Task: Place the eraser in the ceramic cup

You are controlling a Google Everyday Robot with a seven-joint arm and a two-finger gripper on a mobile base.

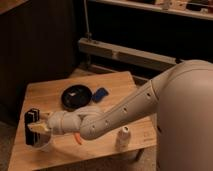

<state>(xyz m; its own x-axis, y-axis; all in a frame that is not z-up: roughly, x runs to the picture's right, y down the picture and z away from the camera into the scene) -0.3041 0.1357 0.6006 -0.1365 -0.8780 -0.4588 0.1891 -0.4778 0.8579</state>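
Observation:
The eraser point(31, 122) is a tall black block standing upright at the table's front left, with pale stripes near its top. My gripper point(40, 128) reaches in from the right and is shut on it at mid-height. The white ceramic cup point(45, 146) sits right under the gripper, partly hidden by it. The eraser's lower end is down at the cup's left rim; I cannot tell whether it is inside. My pale arm point(115, 115) crosses the front of the table.
The wooden table point(50, 90) also holds a black round bowl point(76, 96) in the middle, a small blue rectangular thing point(100, 94) to its right, an orange item point(78, 138) under the arm, and a small pale capped bottle point(122, 136) near the front right edge.

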